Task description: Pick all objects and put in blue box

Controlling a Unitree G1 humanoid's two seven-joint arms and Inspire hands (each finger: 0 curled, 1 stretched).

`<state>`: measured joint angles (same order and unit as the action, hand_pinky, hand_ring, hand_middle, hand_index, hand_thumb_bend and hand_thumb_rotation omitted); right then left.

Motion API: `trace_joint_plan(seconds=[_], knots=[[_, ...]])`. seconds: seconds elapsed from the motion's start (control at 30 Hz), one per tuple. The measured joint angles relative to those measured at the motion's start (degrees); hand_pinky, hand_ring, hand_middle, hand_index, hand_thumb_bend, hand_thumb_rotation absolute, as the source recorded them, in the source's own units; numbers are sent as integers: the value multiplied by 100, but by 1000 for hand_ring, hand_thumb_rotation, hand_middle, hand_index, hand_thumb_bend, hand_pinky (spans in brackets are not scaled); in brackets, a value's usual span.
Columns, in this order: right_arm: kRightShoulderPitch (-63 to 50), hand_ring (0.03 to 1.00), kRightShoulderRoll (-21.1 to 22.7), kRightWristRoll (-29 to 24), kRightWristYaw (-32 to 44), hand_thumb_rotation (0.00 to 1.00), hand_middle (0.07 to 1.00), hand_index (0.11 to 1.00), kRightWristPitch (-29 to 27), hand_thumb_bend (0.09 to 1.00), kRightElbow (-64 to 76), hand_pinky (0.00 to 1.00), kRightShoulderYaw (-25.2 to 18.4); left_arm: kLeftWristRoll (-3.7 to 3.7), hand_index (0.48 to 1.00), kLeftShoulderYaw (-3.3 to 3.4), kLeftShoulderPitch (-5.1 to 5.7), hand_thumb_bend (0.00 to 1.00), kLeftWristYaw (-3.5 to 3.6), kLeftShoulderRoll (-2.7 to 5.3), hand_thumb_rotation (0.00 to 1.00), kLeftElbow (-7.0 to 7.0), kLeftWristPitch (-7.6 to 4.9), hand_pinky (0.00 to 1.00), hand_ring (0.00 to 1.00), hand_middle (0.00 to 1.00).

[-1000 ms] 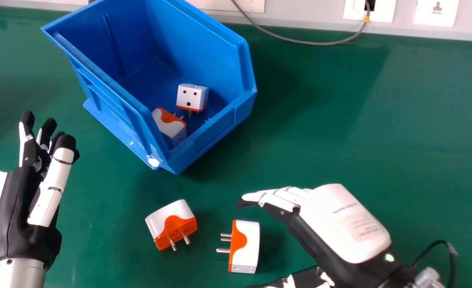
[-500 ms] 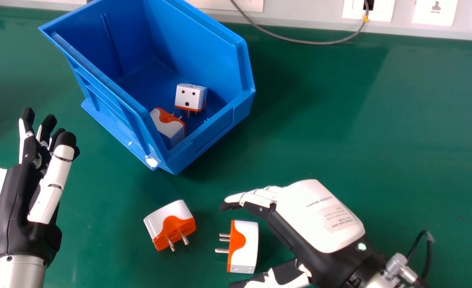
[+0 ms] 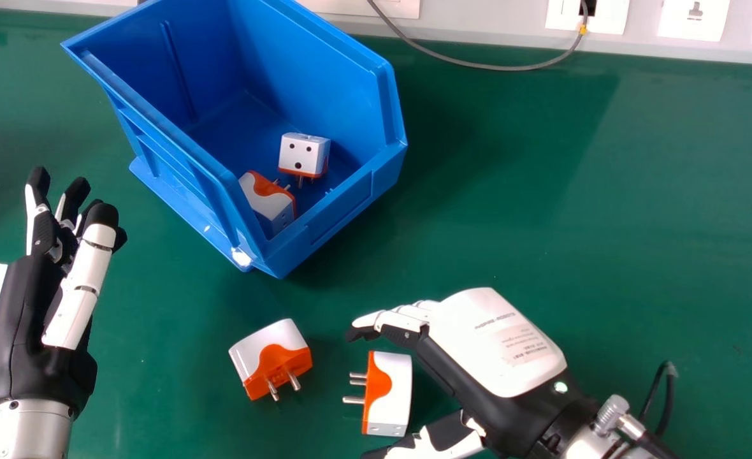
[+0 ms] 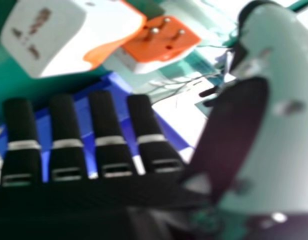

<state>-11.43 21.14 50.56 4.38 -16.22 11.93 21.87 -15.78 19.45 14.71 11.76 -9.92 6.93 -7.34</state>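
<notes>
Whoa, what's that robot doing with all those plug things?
It looks like it's tidying white and orange plugs into a blue box. Its right hand is open around the right plug on the green table but isn't holding it, so it may be about to grab it. The left plug lies nearby. Two more, the upper plug and the lower plug, are inside the box. The left hand is open and empty.

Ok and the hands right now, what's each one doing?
Left hand: open, holding nothing, left of the blue box.
Right hand: open, holding nothing, beside the nearest adapter.
</notes>
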Motion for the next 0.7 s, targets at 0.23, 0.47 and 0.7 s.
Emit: trace_joint_plan(seconds=[0.23, 0.47, 0.7], knots=[[149, 714, -12, 184, -94, 396, 726, 735, 90, 583, -268, 613, 144, -3, 981, 3, -30, 388, -104, 0, 618, 122, 233, 908, 967, 990], [222, 712, -10, 250, -128, 395, 725, 732, 218, 585, -400, 612, 256, -1, 975, 18, -28, 361, -158, 0, 586, 160, 300, 903, 965, 987], [280, 707, 8, 327, -128, 395, 725, 729, 322, 585, -559, 612, 355, 8, 974, 18, -28, 333, -191, -4, 565, 177, 301, 901, 964, 984]])
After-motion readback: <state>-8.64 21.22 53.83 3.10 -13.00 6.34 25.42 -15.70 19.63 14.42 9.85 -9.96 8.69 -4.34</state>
